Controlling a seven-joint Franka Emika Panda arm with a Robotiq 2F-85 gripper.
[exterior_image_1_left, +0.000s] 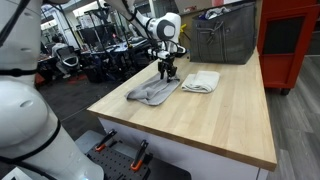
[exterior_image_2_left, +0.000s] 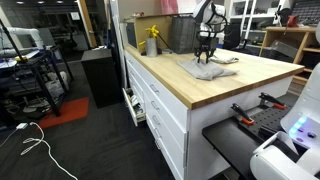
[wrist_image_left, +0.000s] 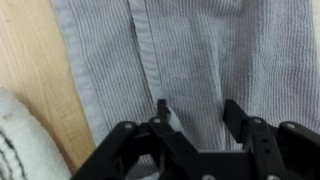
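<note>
1. Workshop racks, carts and a red tool cabinet (exterior_image_1_left: 290, 40) ring the scene, all standing back from the work area, so the arm has free air above it.
2. Wooden table (exterior_image_1_left: 225, 120): a broad butcher-block top, mostly bare toward its near edge. That gives plenty of sliding room on that side, while a grey bin (exterior_image_1_left: 222, 38) closes off the far end.
3. Grey cloth (exterior_image_1_left: 152, 92) lies loosely flat near the table's middle, one end reaching toward the side edge. In the wrist view its ribbed weave and a raised seam (wrist_image_left: 145, 50) run away from the camera.
4. White towel (exterior_image_1_left: 202, 81), folded, sits just beside the grey cloth and does not overlap it in the exterior views. Its corner shows at the wrist view's lower left.
5. Gripper (wrist_image_left: 198, 108) points straight down onto the grey cloth. Its jaws are spread partway, with the fingers (wrist_image_left: 236, 115) straddling a strip of fabric, and no gathered fold is visible between them.
</note>
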